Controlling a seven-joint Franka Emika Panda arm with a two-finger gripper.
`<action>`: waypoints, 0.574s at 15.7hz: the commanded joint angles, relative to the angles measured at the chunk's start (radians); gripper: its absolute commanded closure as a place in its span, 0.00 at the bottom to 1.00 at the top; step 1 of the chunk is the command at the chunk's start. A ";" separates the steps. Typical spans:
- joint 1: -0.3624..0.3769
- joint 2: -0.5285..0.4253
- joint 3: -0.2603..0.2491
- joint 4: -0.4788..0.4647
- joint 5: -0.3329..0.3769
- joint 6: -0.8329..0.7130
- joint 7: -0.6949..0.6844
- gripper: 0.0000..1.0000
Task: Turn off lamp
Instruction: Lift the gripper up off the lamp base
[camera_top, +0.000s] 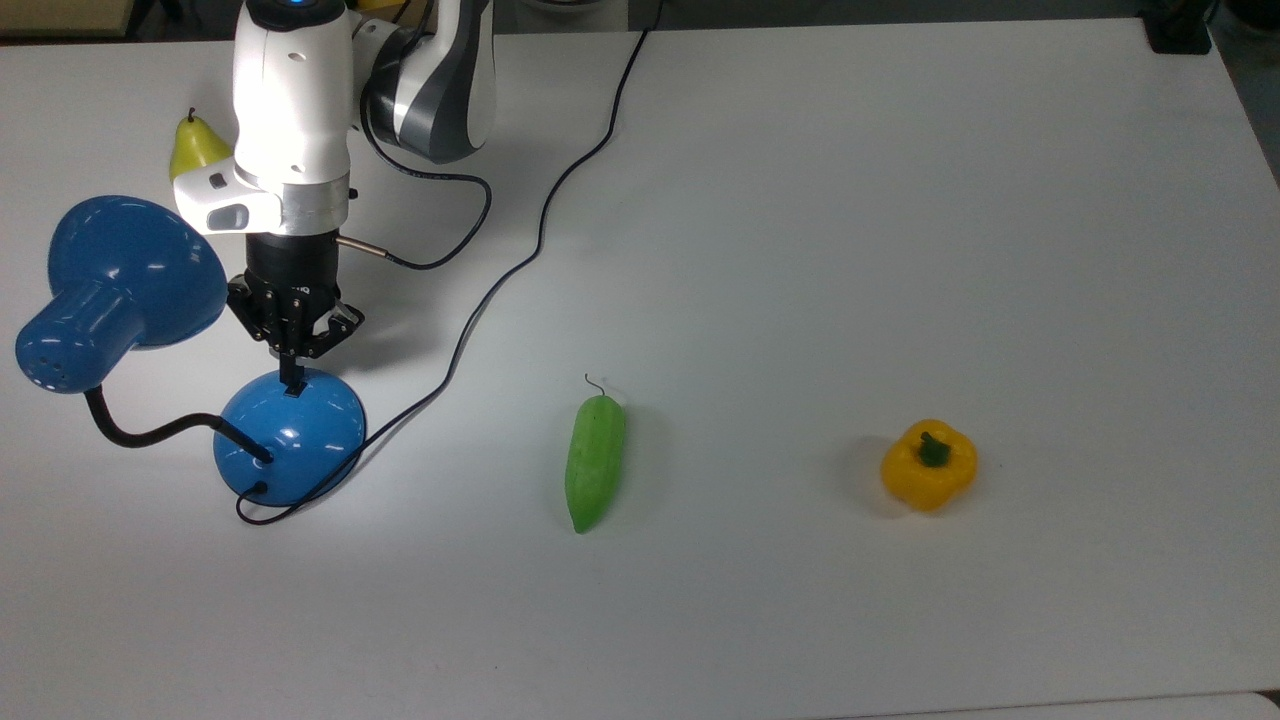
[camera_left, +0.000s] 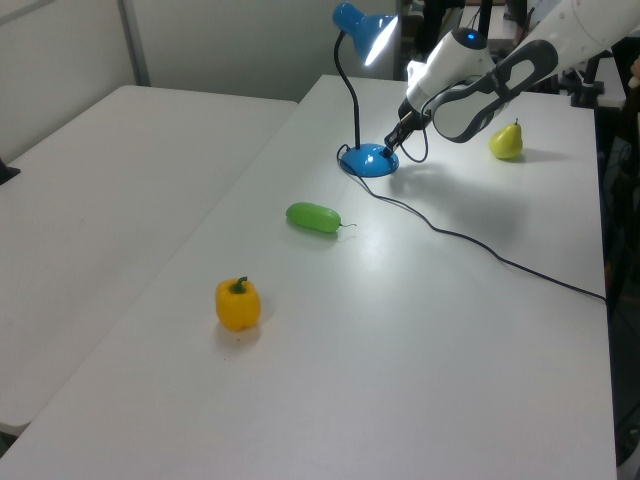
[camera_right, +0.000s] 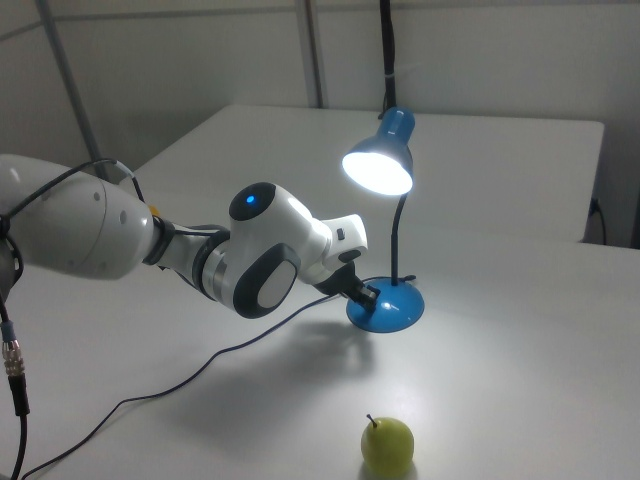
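Note:
The blue lamp stands at the top view's left, its domed base (camera_top: 290, 440) on the white table and its bell shade (camera_top: 125, 270) bent over on a black neck (camera_top: 150, 432). The bulb glows bright inside the shade (camera_right: 380, 165) in the right view. My gripper (camera_top: 292, 378) points down from the arm, shut with nothing between its fingers. Its tip rests on the top of the base, where it covers the small black switch. The left view shows the gripper (camera_left: 389, 150) touching the base (camera_left: 367, 161) from the left view's right.
The lamp's black cord (camera_top: 540, 230) snakes from the base to the table's far edge. A yellow-green pear (camera_top: 195, 142) sits behind the arm. A green cucumber (camera_top: 595, 462) and a yellow bell pepper (camera_top: 928, 465) lie toward the top view's right.

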 joint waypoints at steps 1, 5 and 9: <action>0.001 0.016 -0.002 0.006 -0.018 0.020 0.020 1.00; 0.001 0.016 -0.002 0.003 -0.018 0.020 0.012 1.00; 0.001 0.016 -0.004 -0.005 -0.018 0.018 0.008 1.00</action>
